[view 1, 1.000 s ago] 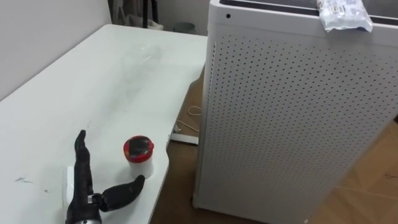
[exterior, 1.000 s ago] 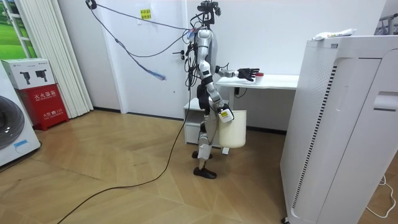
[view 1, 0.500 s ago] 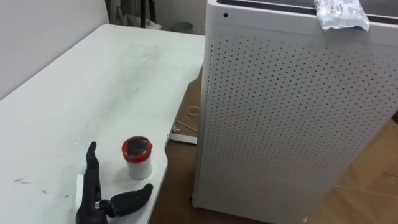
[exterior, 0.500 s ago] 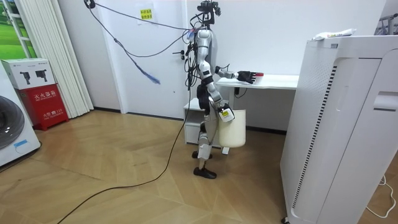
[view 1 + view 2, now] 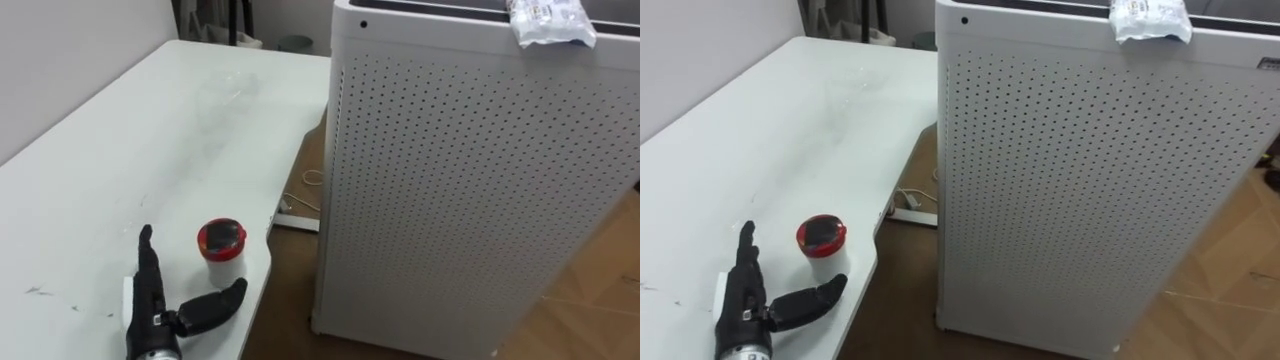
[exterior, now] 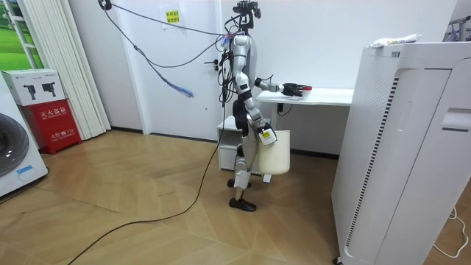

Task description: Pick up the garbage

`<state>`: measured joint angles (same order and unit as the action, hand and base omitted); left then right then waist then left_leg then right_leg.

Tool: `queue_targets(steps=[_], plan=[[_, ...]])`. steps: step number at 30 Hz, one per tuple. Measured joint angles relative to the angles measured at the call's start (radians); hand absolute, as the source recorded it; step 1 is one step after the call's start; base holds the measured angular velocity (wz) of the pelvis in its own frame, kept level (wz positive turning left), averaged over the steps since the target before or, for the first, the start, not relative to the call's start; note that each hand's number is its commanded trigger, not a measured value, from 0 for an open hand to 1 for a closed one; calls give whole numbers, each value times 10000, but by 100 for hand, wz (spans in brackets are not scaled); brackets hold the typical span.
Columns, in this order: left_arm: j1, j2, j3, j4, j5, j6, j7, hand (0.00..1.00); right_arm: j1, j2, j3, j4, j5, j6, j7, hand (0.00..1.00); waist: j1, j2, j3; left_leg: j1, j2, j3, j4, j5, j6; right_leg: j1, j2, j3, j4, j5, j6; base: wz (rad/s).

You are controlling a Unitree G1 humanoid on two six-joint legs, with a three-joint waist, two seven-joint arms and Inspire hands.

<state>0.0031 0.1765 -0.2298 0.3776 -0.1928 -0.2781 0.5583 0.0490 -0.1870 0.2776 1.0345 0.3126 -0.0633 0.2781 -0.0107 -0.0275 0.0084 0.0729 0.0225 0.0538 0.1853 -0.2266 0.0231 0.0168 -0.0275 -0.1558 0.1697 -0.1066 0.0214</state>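
A small white cup with a red lid [image 5: 222, 252] [image 5: 822, 243] stands near the front right corner of the white table [image 5: 150, 130]. My left hand [image 5: 150, 300] [image 5: 740, 300] is over the table just left of the cup, open, fingers straight and thumb stretched toward the cup's base without touching it. A crumpled plastic wrapper [image 5: 548, 22] lies on top of the tall white perforated cabinet [image 5: 470, 180]. In the room view I stand at the table's end, left hand [image 6: 292, 89] over the tabletop. My right hand [image 6: 265, 135] hangs low, shut on the rim of a white bin [image 6: 276, 154].
The perforated cabinet stands close to the table's right edge with a narrow gap of wooden floor [image 5: 300, 190] between them, where a white power strip [image 5: 297, 222] lies. A grey wall [image 5: 70, 50] borders the table on the left.
My left hand has moved a little to the right and down, and its thumb now lies closer to the cup. The cup stays where it was.
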Motion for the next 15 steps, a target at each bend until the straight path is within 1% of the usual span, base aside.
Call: queue_targets(steps=[2, 6, 9, 11, 15], plan=[[-1, -2, 5, 26, -45, 16, 23, 0, -20, 2, 107, 0, 1, 1, -7, 100, -81, 31, -4, 2, 1, 4, -20, 0, 0, -8, 1, 3, 0, 0, 0, 0], [-74, 2, 3, 124, -226, 19, 35, 0, -8, 6, 181, 1, 13, 37, -6, 100, -117, 63, -21, 12, 0, 15, -15, 0, 0, -21, 3, 7, 12, 0, 0, 0], [-390, -6, -15, 402, -451, 35, 90, 0, -29, 3, 292, -36, 38, 192, -22, 100, -117, 61, -22, 14, 2, 9, -4, 0, 0, -14, -1, 1, 17, 0, 0, 0], [-618, -73, -28, 605, -526, 95, 198, 0, -27, 5, 399, -65, 38, 249, -41, 100, -128, 60, -22, 21, 2, 8, 8, 0, 0, 0, -13, -14, 20, 0, -1, 0], [-828, -78, -30, 870, -521, 116, 203, 0, 3, 7, 520, -266, 35, 393, -155, 100, -172, 41, -14, 19, -5, 1, -18, 0, 0, 7, -20, -2, 46, 0, -1, 0]])
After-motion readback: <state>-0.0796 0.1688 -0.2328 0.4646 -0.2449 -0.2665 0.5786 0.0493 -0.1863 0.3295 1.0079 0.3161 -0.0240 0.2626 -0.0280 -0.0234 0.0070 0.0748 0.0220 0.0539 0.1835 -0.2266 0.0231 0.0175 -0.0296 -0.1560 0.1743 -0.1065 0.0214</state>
